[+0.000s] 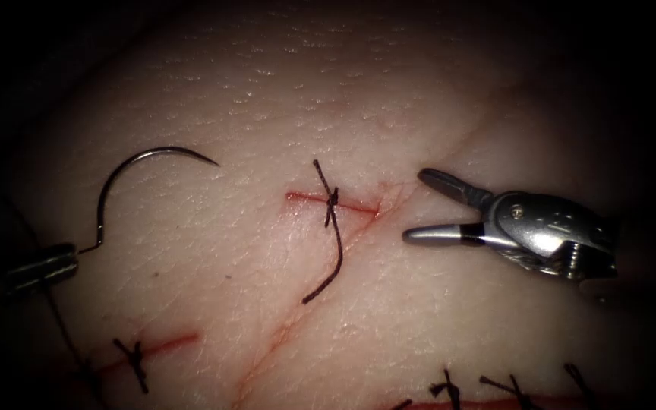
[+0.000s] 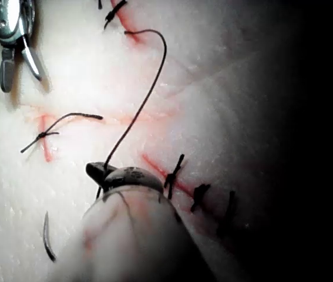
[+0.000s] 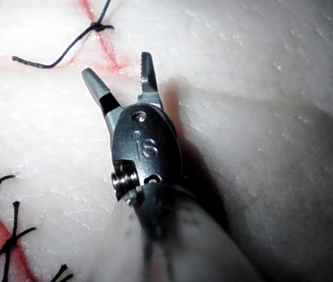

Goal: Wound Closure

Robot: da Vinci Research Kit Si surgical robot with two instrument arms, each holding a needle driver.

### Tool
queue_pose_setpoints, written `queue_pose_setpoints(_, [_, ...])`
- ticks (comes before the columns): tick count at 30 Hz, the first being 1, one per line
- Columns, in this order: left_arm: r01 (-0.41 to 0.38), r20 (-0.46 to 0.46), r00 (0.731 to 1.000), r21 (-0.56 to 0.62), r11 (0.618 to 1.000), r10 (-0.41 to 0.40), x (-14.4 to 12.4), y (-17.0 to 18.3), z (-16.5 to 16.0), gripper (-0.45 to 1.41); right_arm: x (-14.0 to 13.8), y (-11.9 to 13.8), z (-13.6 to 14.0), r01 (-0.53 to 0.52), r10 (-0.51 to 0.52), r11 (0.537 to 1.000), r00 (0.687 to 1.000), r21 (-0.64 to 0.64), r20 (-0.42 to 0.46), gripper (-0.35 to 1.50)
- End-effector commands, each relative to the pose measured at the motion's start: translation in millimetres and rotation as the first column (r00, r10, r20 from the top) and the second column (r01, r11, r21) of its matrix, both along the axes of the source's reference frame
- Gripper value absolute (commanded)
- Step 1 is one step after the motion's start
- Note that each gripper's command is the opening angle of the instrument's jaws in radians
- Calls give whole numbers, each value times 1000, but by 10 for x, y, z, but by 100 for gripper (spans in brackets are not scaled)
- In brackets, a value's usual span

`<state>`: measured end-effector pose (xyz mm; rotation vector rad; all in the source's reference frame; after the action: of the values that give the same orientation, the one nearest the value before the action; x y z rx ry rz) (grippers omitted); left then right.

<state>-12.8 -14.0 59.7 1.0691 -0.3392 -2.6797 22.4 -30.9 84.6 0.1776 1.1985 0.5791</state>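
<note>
— What do we have on the left?
— Our left tool (image 1: 66, 260) grips the thread just behind the needle (image 1: 127, 178); the curve arcs up free above the tissue (image 1: 267, 99), left of the cut (image 1: 333, 203).
— And the right tool (image 1: 419, 205)?
— Jaws spread, holding nothing, just right of the cut.
— The cut itself?
— We see a knot (image 1: 332, 199) across it, one cut thread end (image 1: 334, 258) trailing down. More tied stitches (image 1: 134, 357) lie near the tissue's lower edge.

Old sewn-up cuts close by
A small red cut (image 1: 165, 343) with a dark knot (image 1: 137, 355) lies just below the left tool (image 1: 74, 254). A row of dark knots (image 1: 510, 387) sits on a long red cut (image 1: 434, 405) below the right tool (image 1: 417, 206).
</note>
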Motion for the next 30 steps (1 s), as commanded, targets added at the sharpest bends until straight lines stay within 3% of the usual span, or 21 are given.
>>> queue_pose_setpoints(1, [-11,13,1000,52,999,11,-5,-11,9,36,2,-1,4,4,-4,1000,1000,6,-3,148])
queue_pose_setpoints(5, [-37,47,999,212,977,28,0,-25,5,105,-2,3,2,-1,1,1000,1000,11,1,148])
queue_pose_setpoints(6, [-41,57,998,295,955,25,5,-25,-4,128,-3,3,2,-1,1,1000,1000,11,1,148])
queue_pose_setpoints(8, [-45,77,997,345,938,20,11,-22,-13,135,-2,2,2,-1,1,1000,1000,11,1,148])
queue_pose_setpoints(13, [-66,72,997,490,869,35,33,-15,-50,140,-1,1,1,-1,1,1000,1000,10,1,148])
queue_pose_setpoints(18, [-101,120,992,551,829,41,52,4,-104,140,0,0,1,3,-2,1000,1000,11,-3,148])
queue_pose_setpoints(20, [-91,165,986,569,818,-5,53,21,-131,140,0,-1,1,4,-4,1000,1000,11,-4,148])
queue_pose_setpoints(22, [-76,215,975,571,817,-59,52,37,-154,128,1,-1,2,5,-5,1000,1000,11,-6,148])
queue_pose_setpoints(25, [-42,292,943,576,816,-157,42,66,-189,118,4,-3,2,10,-10,1000,1000,11,-7,148])
queue_pose_setpoints(30, [26,332,903,593,805,-273,-4,105,-219,110,6,-5,1,22,-21,1000,1000,14,-11,148])
